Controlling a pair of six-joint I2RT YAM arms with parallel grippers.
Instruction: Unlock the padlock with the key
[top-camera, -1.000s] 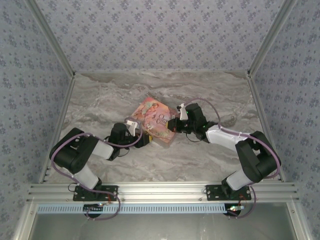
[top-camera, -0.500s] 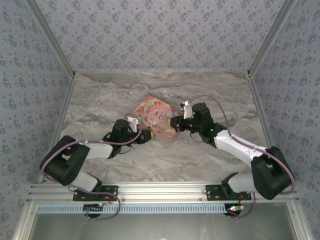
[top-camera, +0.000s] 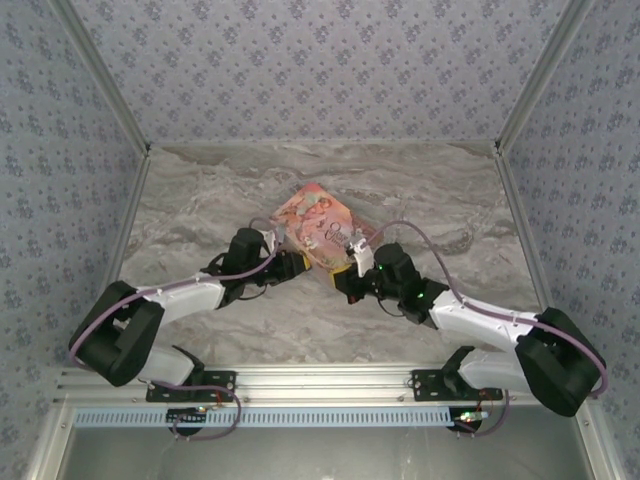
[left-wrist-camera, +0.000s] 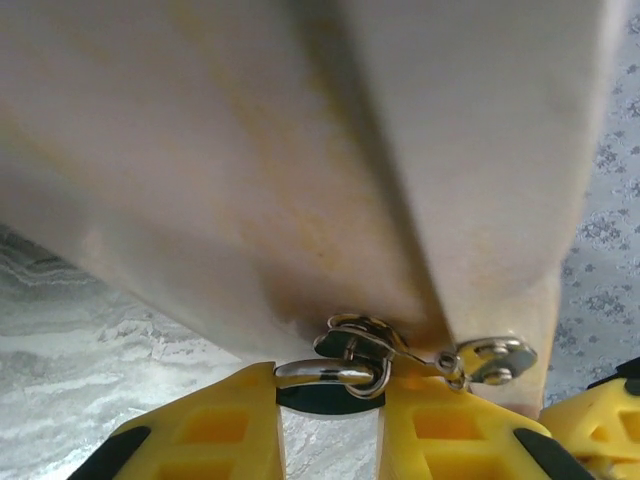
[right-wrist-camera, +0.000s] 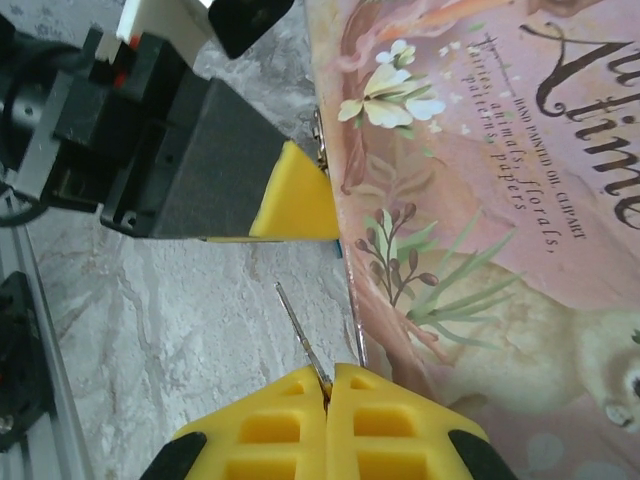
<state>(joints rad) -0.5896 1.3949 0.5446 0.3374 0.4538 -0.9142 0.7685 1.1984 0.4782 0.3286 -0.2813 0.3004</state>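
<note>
The tiny padlock (left-wrist-camera: 325, 373) hangs from the metal hasp (left-wrist-camera: 490, 360) of the pink illustrated box (top-camera: 315, 218). Its silver shackle runs through the hasp loop, and its dark body sits between the yellow fingers (left-wrist-camera: 210, 430) of my left gripper (left-wrist-camera: 330, 420), which is still partly open. My right gripper (right-wrist-camera: 328, 385) is shut on a thin silver key (right-wrist-camera: 298, 330) that points up and left, short of the lock. A sliver of the blue padlock (right-wrist-camera: 338, 248) shows under the left gripper's yellow finger (right-wrist-camera: 295, 205). In the top view the left gripper (top-camera: 297, 266) and right gripper (top-camera: 342, 278) meet at the box's near corner.
The box (right-wrist-camera: 480, 200) lies on the marble tabletop (top-camera: 200, 200), between patterned walls on three sides. An aluminium rail (top-camera: 320, 385) runs along the near edge by the arm bases. Both arms reach inward and their wrists are close together.
The right gripper has swung from the box's right side down to its near corner, with the key. The left arm has risen a little, and the box has shifted slightly away.
</note>
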